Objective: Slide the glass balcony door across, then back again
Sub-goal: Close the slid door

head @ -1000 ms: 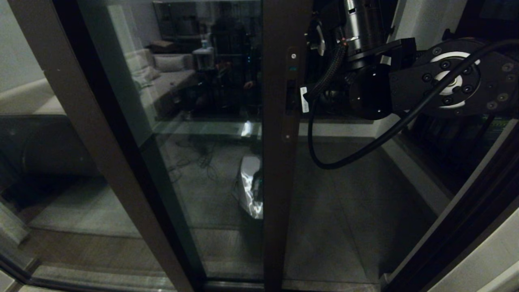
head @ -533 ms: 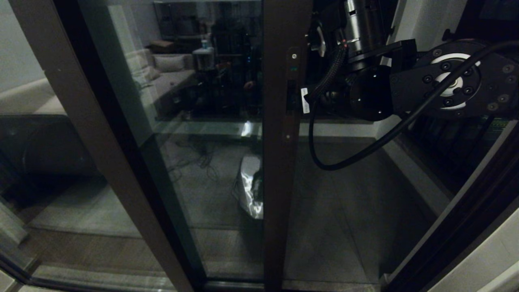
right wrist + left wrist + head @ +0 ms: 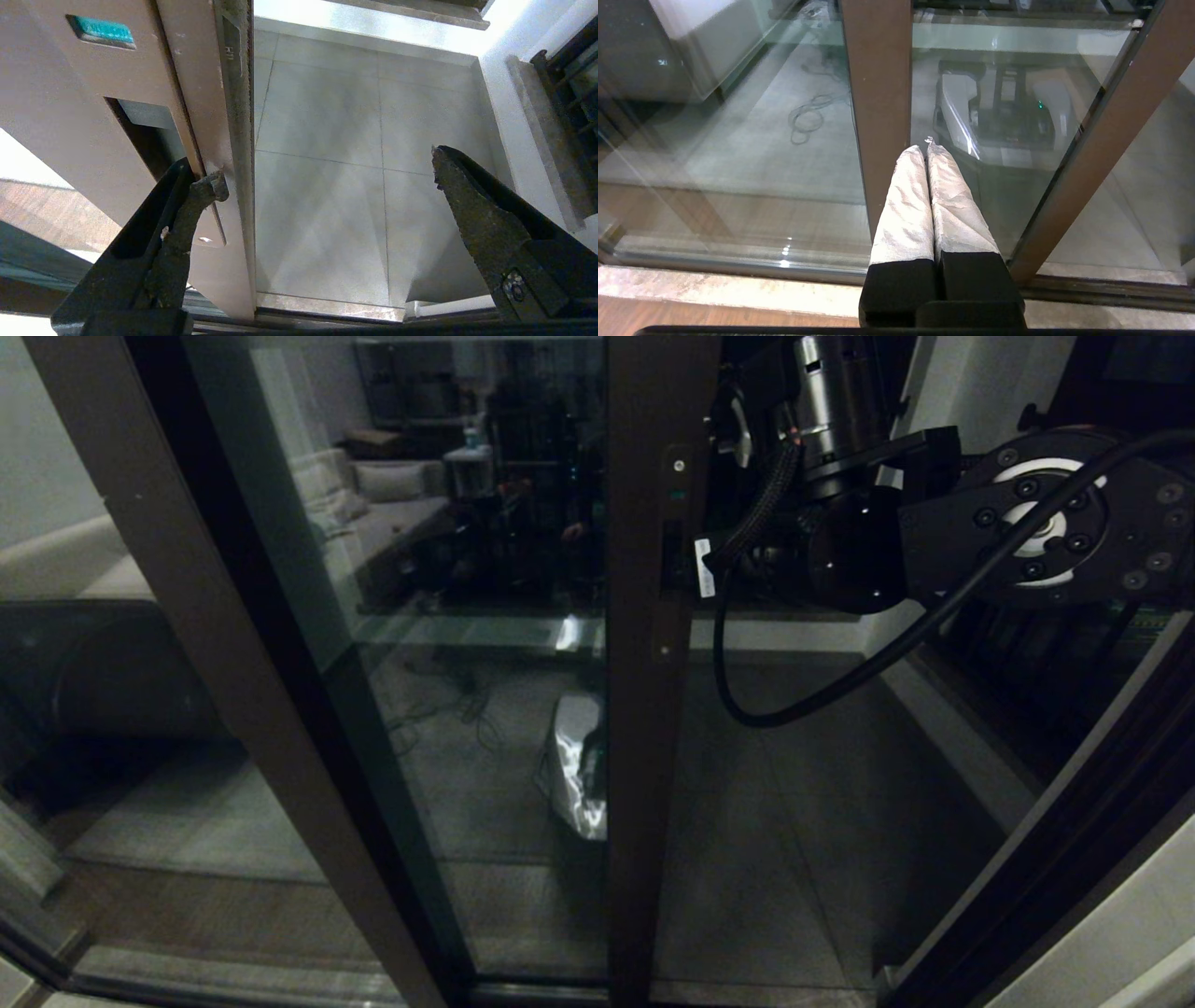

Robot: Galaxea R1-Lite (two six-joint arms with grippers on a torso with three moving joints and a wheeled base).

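**A:** Where's the glass balcony door (image 3: pixel 653 709)?

**B:** Head view: its dark brown upright edge runs top to bottom just right of centre, glass (image 3: pixel 485 644) to the left of it. Open gap to the right, with the tiled balcony floor (image 3: pixel 794 821) showing through. It's part-way across.

**A:** Other frame parts?

**B:** Plain brown stile (image 3: pixel 215 644), leaning in the view, further left. Dark outer frame (image 3: pixel 1074 840) at lower right.

**A:** Right arm?

**B:** Up high on the right, reaching to the door edge at handle height. Black cable (image 3: pixel 840 681) loops under it.

**A:** Right claw (image 3: pixel 322 172)?

**B:** Spread wide. One finger (image 3: pixel 187 210) sits on the door's face, tip at the lower end of the recessed slot handle (image 3: pixel 145 135), touching the edge. The other finger (image 3: pixel 472 210) hangs free in the gap, well away from the door. Nothing pinched.

**A:** Left claw (image 3: pixel 927 149)?

**B:** Fingers pressed together, holding nothing. Low down, pointing at the glass beside a brown stile (image 3: pixel 878 93). Can't tell if the tips touch.

**A:** Small stuff on the door edge?

**B:** Teal tag (image 3: pixel 100 31) above the slot, small round screw (image 3: pixel 678 466) above that.
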